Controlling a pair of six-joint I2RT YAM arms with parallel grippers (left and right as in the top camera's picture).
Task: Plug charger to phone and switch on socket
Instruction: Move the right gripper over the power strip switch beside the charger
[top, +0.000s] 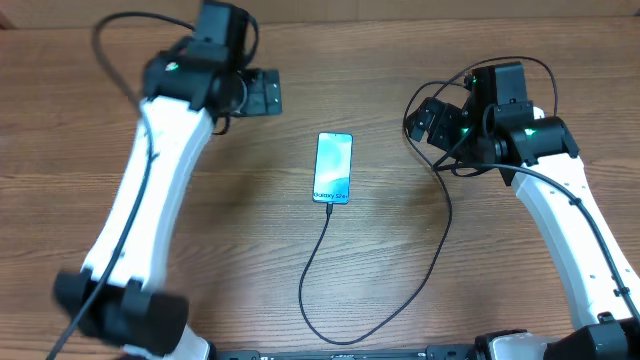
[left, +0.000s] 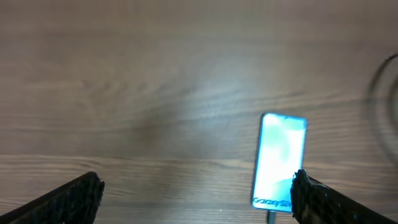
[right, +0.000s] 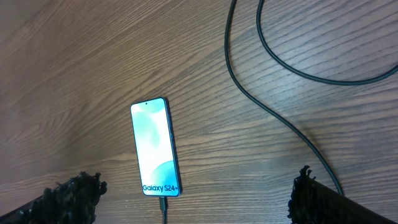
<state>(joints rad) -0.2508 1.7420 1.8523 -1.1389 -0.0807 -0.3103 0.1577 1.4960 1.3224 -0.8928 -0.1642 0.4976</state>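
The phone (top: 333, 167) lies flat at the table's middle with its blue-teal screen lit. It also shows in the left wrist view (left: 280, 158) and the right wrist view (right: 155, 146). The charger cable (top: 318, 262) has its small plug tip in the phone's near end (right: 163, 204). It loops towards the front edge, then runs up to the right (right: 273, 112); its other end is hidden by the right arm. The socket is out of view. My left gripper (top: 262, 92) is open and empty, above the table left of the phone. My right gripper (top: 428, 120) is open and empty, right of the phone.
The wooden table (top: 240, 220) fills all views. The right arm's own black cables (top: 440, 90) curl beside its wrist, near the charger cable.
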